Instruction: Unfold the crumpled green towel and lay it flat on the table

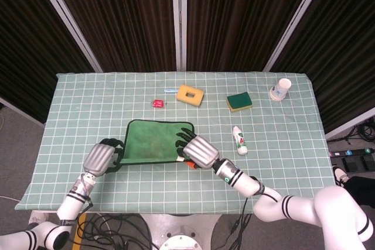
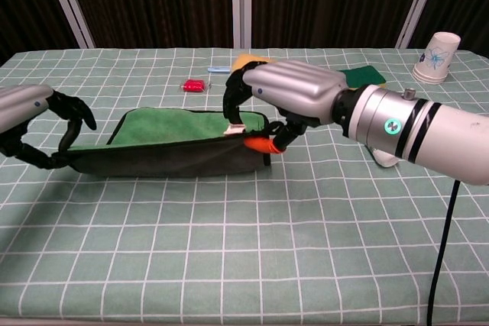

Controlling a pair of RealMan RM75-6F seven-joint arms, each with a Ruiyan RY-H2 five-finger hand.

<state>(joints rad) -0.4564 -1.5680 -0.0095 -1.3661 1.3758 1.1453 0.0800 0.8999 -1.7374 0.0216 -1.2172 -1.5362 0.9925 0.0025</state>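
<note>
The green towel point(image 1: 153, 141) lies spread over the table's middle, its far part flat and its near edge still lifted a little, as the towel point(image 2: 172, 143) shows in the chest view. My left hand point(image 1: 101, 157) grips the near left corner; in the chest view the left hand point(image 2: 34, 124) pinches that corner just above the cloth. My right hand point(image 1: 197, 151) holds the near right corner, where a white tag and the orange cover on my thumb show. In the chest view the right hand point(image 2: 286, 97) hovers low over the table with that corner.
A yellow sponge ring point(image 1: 190, 95) and a small red item point(image 1: 157, 103) lie behind the towel. A green sponge point(image 1: 239, 102), a small white bottle point(image 1: 238, 139) and a paper cup point(image 1: 282, 89) sit to the right. The checkered tablecloth point(image 1: 287, 144) covers the table.
</note>
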